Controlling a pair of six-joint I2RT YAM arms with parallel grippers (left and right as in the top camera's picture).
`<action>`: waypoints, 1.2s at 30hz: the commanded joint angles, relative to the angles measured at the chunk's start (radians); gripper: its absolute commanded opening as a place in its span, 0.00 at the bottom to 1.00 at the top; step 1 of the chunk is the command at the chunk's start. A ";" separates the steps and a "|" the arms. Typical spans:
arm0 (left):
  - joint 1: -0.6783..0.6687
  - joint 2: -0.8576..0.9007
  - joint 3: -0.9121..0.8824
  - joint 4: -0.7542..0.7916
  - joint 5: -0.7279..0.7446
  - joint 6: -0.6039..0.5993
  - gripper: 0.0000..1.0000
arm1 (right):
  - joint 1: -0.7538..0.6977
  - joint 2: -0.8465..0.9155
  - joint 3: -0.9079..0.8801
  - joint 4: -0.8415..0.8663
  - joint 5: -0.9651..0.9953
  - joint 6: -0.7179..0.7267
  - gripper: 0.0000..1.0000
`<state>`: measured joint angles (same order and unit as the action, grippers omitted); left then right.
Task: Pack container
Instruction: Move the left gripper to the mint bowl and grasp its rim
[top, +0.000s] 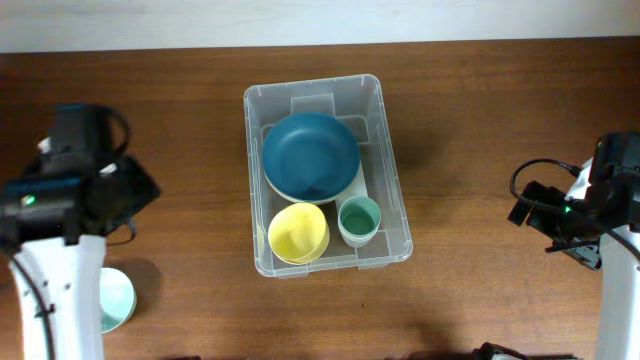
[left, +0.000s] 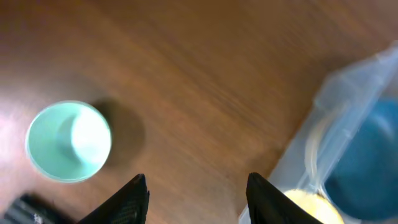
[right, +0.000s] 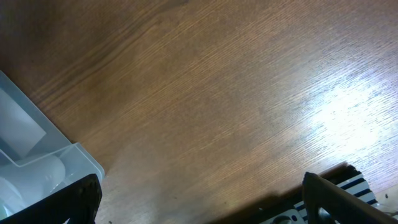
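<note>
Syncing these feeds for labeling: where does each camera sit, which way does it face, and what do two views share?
Overhead: above the table, facing straight down on the container; left arm and right arm show.
Left wrist: faces down at the table and a mint cup; open left gripper below.
Right wrist: faces down at the table; open right gripper below.
Shared: both wrist views catch a container corner.

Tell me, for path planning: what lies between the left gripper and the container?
Only bare wooden table, as the left wrist view shows, between the left gripper and the container; the mint cup sits on the opposite side.
</note>
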<state>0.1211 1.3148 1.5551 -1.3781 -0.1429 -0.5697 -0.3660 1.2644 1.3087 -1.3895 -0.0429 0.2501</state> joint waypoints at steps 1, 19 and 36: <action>0.102 0.005 -0.042 -0.009 0.004 -0.101 0.52 | 0.007 0.001 -0.001 0.003 -0.010 -0.007 0.99; 0.420 0.023 -0.675 0.412 -0.039 -0.182 0.59 | 0.007 0.001 -0.001 0.001 -0.017 -0.007 0.99; 0.419 0.230 -0.742 0.600 -0.033 -0.181 0.08 | 0.007 0.001 -0.001 -0.002 -0.017 -0.007 0.99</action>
<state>0.5354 1.5375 0.8204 -0.7853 -0.1772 -0.7494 -0.3656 1.2644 1.3087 -1.3903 -0.0532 0.2501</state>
